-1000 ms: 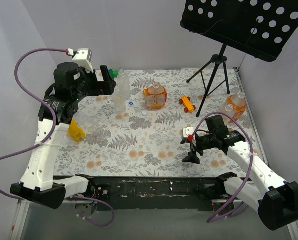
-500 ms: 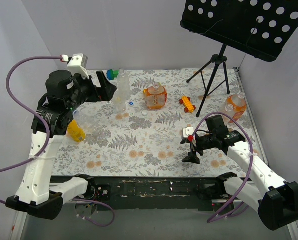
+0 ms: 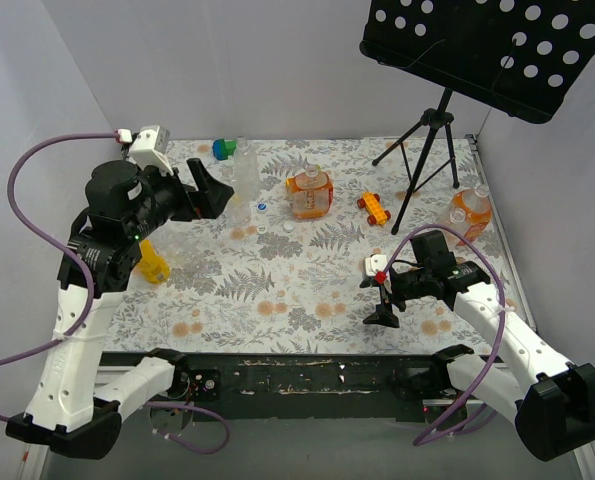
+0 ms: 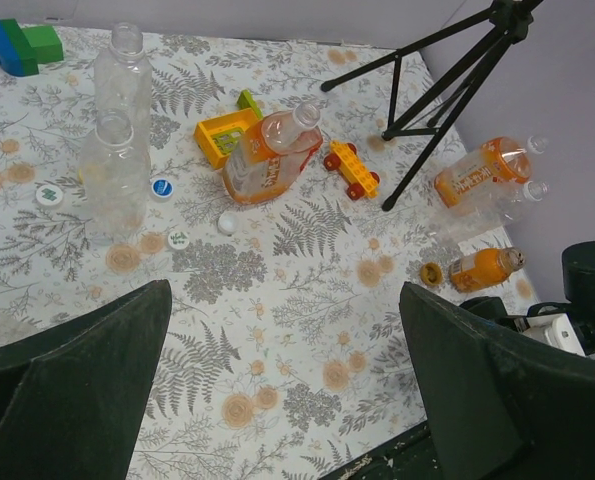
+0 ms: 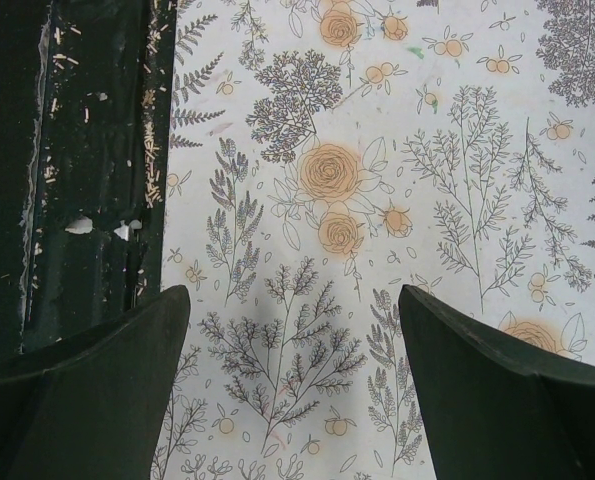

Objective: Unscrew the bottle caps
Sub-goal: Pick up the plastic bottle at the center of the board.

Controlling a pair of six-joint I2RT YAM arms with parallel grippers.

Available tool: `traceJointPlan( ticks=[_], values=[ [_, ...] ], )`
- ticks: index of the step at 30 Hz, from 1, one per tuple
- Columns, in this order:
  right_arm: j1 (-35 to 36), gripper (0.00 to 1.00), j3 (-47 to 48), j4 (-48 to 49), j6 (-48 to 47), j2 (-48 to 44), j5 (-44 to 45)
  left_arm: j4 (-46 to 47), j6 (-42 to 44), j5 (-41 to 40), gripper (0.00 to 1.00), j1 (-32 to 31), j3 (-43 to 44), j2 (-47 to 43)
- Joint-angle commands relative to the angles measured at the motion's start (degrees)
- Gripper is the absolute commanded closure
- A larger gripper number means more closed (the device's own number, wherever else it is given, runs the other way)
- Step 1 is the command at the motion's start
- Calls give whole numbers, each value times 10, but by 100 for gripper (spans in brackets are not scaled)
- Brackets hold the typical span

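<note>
Two tall clear bottles (image 4: 113, 176) stand at the back left, both without caps. Loose caps lie beside them: a blue one (image 4: 162, 187) and white ones (image 4: 178, 239). A squat orange bottle (image 3: 310, 195) with no cap leans on a yellow tray (image 4: 220, 136). More orange bottles (image 4: 485, 172) lie at the right, with a small one (image 4: 483, 268) next to a yellowish cap (image 4: 432, 272). My left gripper (image 3: 209, 190) is open and empty, raised just left of the clear bottles; it also shows in the left wrist view (image 4: 285, 290). My right gripper (image 3: 381, 312) is open and empty, pointing down over bare cloth near the front edge (image 5: 295, 292).
A music stand's tripod (image 3: 432, 130) stands at the back right. An orange toy car (image 3: 373, 208) sits beside the squat bottle. A green-and-blue block (image 3: 224, 149) lies at the back left and a yellow toy (image 3: 152, 262) at the left. The dark front rail (image 5: 77, 150) runs along the cloth's edge.
My left arm has drawn back toward the near left, still open and empty. The right arm has not moved.
</note>
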Motion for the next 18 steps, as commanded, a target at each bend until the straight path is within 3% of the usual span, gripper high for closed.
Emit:
traceJointPlan(
  ticks=[1,18],
  values=[
    [-2,7,1,0,-5,-5,-16,9,-13,12,2,0,-15,-23],
    [-2,7,2,1,-5,-4,-20,-8,-22,8,2,1,-31,-64]
  ],
)
